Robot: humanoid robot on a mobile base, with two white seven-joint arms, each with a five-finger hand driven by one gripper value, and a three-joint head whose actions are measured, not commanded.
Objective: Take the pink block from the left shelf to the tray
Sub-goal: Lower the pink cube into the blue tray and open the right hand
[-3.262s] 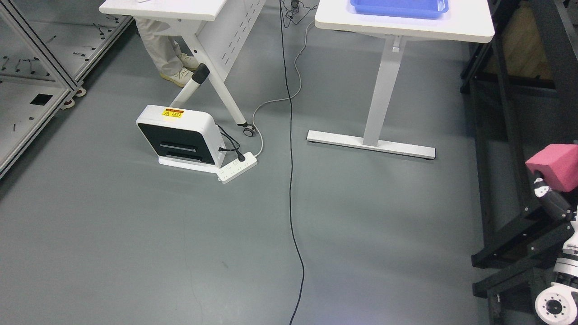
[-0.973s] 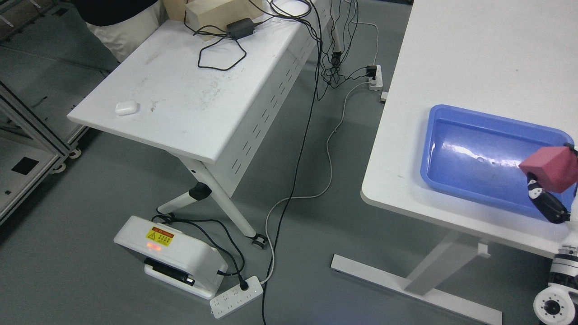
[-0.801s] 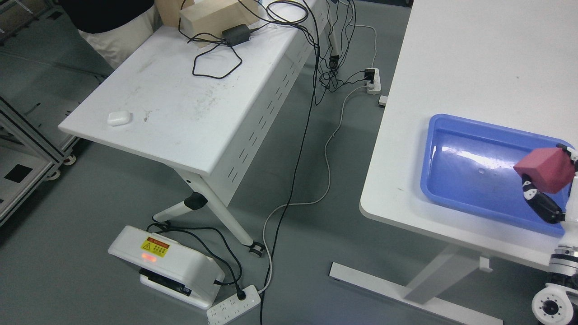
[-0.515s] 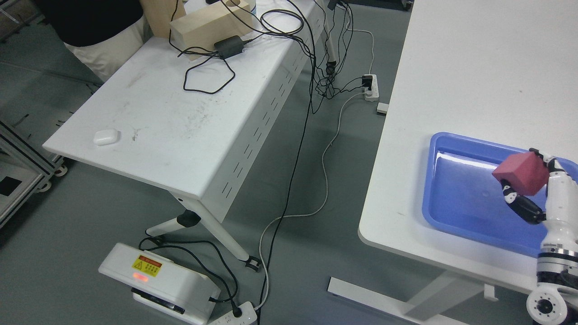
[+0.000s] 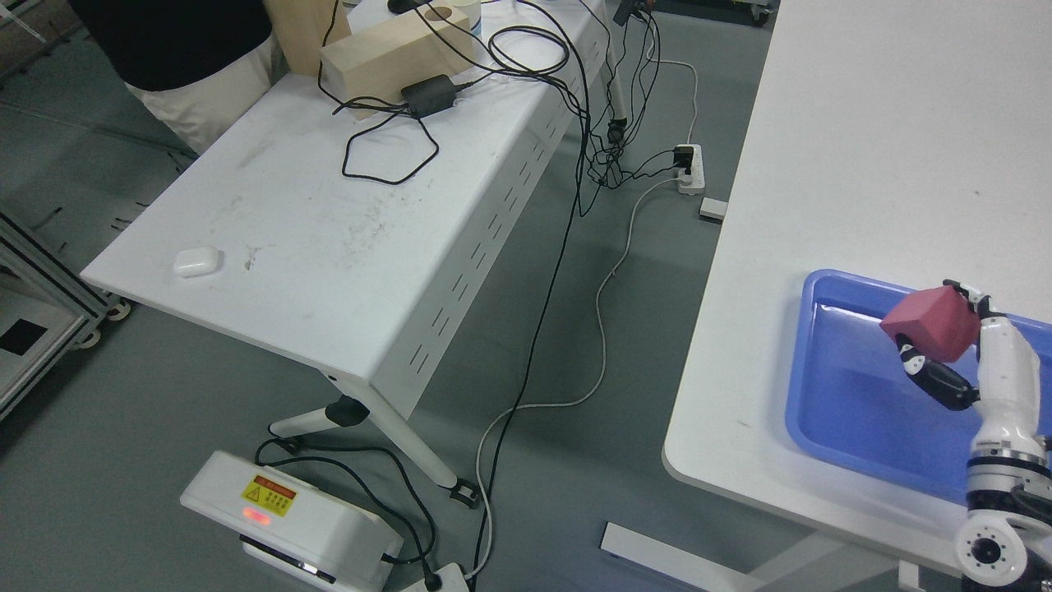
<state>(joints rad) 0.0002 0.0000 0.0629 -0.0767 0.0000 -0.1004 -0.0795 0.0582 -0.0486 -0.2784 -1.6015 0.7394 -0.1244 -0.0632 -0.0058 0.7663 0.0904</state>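
A pink block [image 5: 932, 321] is held in the air over the blue tray [image 5: 855, 411], which lies on the white table [image 5: 855, 164] at the right. My right hand [image 5: 945, 349] comes up from the lower right edge and is shut on the block, thumb under it and fingers behind it. The block hangs above the tray's inner floor, near its far right part, and does not touch it. The left arm is out of view.
A second white table [image 5: 329, 214] stands at the left with a wooden box [image 5: 386, 53], cables, a black adapter [image 5: 427, 94] and a small white case [image 5: 196, 261]. A person [image 5: 181, 49] stands behind it. On the floor sit a white device [image 5: 288, 514], power strips and cables.
The camera has shifted, so the whole scene has slid. My right hand with the pink block has come further in over the tray, away from the picture's right edge.
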